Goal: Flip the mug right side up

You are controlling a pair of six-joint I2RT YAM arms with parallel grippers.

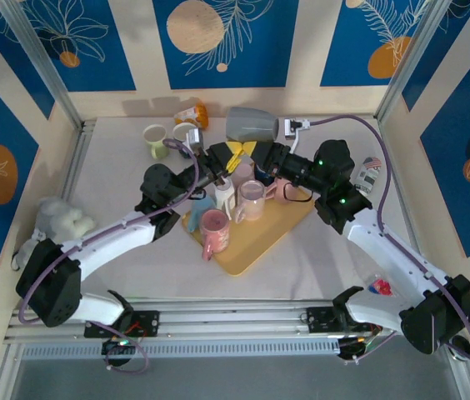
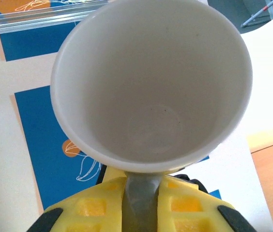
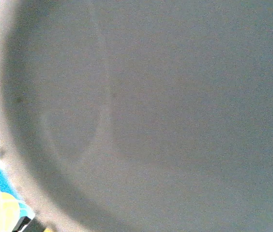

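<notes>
Left hand (image 2: 141,195) clamped grey mug (image 2: 151,96) by its rim, frame bottom — right hand (image 1: 252,152) was closed beside it, upper centre.

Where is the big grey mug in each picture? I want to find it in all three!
Top external: the grey mug is at the back middle, just behind the yellow jaws.
Left wrist: the mug is upper middle, its open mouth facing the camera.
Right wrist: the mug is very close, a blurry grey surface.
Shared landmark: the left gripper, whose yellow jaws clamp the mug at the bottom of the left wrist view.
</notes>
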